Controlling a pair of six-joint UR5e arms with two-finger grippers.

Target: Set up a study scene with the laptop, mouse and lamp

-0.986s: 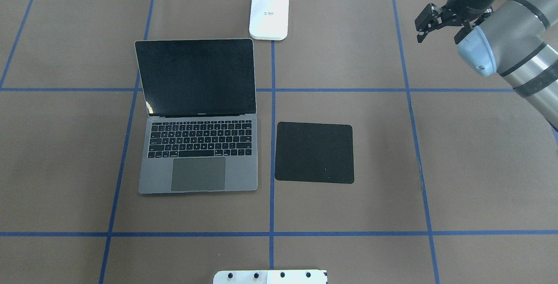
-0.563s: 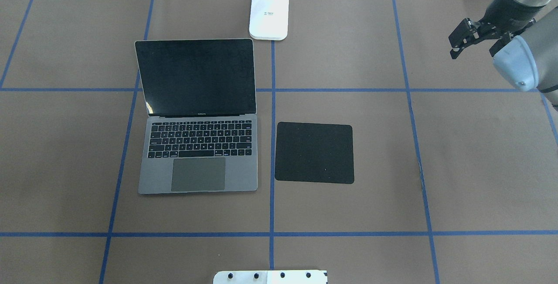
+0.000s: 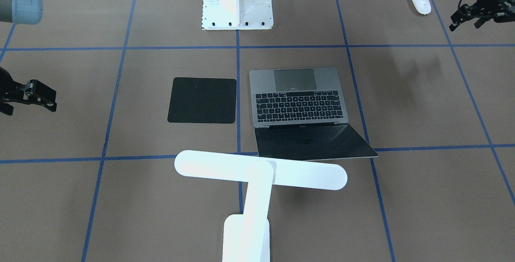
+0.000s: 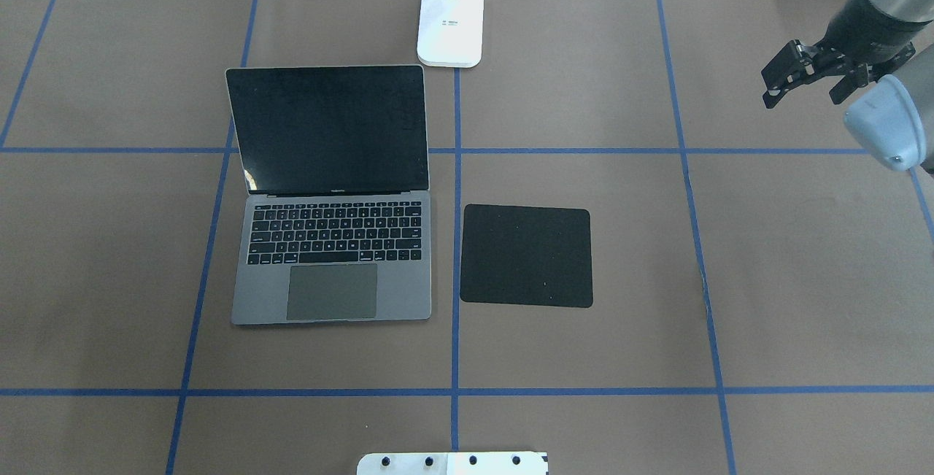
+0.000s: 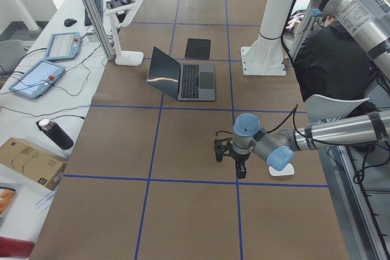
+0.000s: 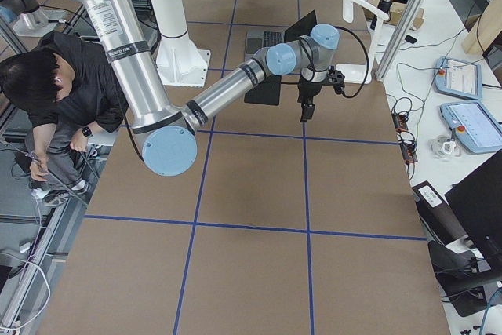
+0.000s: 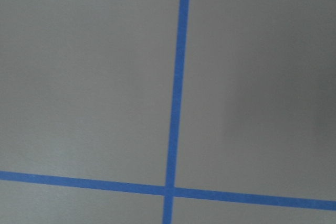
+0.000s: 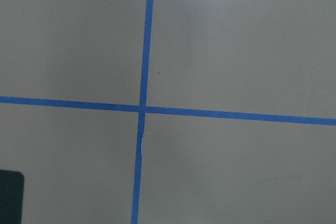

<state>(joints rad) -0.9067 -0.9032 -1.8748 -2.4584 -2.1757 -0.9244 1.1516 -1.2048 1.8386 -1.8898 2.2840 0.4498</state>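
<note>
The laptop (image 4: 332, 263) lies open on the brown table, screen dark. Behind it stands the white lamp, base (image 4: 450, 26) at the far edge and bar head (image 3: 261, 169) held up on its stem. The mouse (image 3: 420, 3) rests on the table near the robot's side, at the left end. My left gripper (image 3: 464, 26) hangs open and empty just beside the mouse, without touching it. My right gripper (image 4: 803, 92) is open and empty over the far right of the table, well away from every object. Both wrist views show only bare table and blue tape, save for a corner of the black mat in the right one.
A black square mat (image 4: 525, 256) lies directly right of the laptop. The white robot pedestal (image 3: 236, 0) sits at the near middle edge. A person in dark clothes (image 6: 55, 92) sits beside the pedestal. Tablets and cables lie past the table's far edge.
My right gripper has swung away from the lamp side toward the table's right edge and come slightly nearer. The laptop, lamp and mat have not moved.
</note>
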